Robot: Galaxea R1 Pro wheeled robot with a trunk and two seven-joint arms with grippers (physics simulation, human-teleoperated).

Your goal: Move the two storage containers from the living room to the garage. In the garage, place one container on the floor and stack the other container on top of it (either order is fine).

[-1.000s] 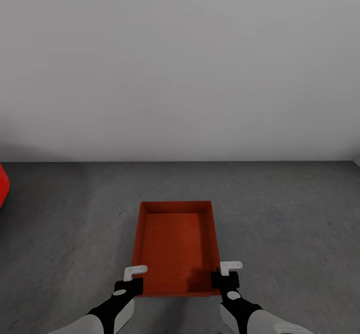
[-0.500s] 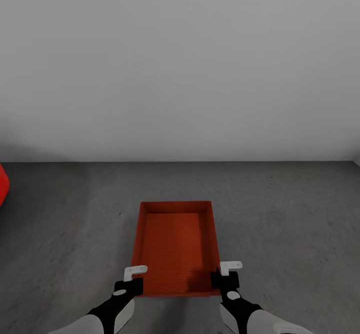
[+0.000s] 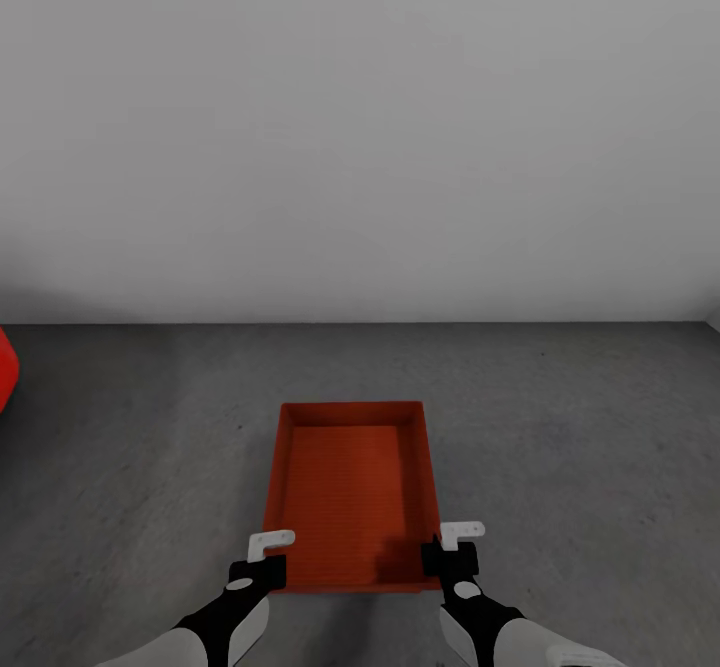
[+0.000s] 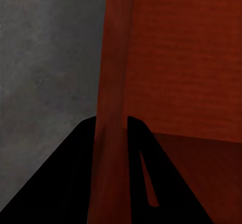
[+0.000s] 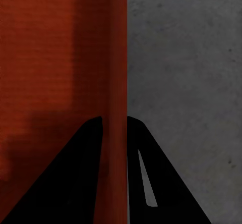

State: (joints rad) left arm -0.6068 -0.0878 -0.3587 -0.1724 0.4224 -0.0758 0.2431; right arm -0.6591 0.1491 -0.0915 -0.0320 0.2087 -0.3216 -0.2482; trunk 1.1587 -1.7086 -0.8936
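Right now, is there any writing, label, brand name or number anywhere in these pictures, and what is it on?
None: no text can be read anywhere.
The storage container has plain red-orange walls and bottom, with no label.
The floor and the white wall are bare.
The left gripper and right gripper carry no markings.

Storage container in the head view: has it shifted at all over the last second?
No. The storage container sits at the same spot on the floor, clear of the wall-floor seam, with the left gripper and right gripper unmoved on its side walls.
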